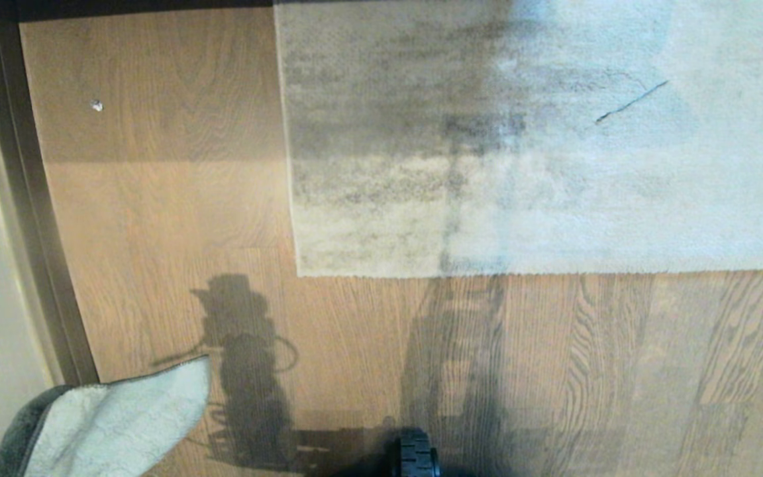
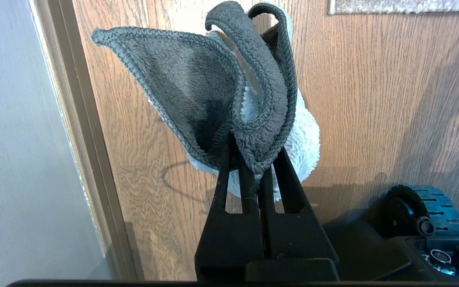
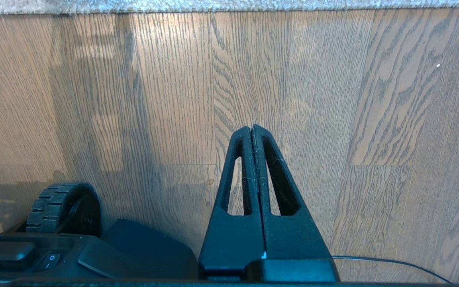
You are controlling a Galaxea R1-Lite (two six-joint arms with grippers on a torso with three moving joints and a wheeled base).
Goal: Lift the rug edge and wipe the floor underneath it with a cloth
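Left wrist view shows my left gripper (image 2: 253,159) pinching the cloth (image 2: 229,91), which fans out beyond my fingertips above the floor (image 2: 373,99), the rug edge (image 2: 405,10) lying flat well past them, while my right gripper (image 3: 252,129) has its fingers pressed together, holding nothing, over bare planks.

Head view: soft focus, daylight bright. Right part of the mottled grey-beige short-pile rug (image 1: 540,139) is washed out to a pale bluish glare. 2 hard dark shadows of the robot lie on the light brown wood-grain plank floor (image 1: 156,218) (straight lines bow near the left margin). Wrist views sharper.
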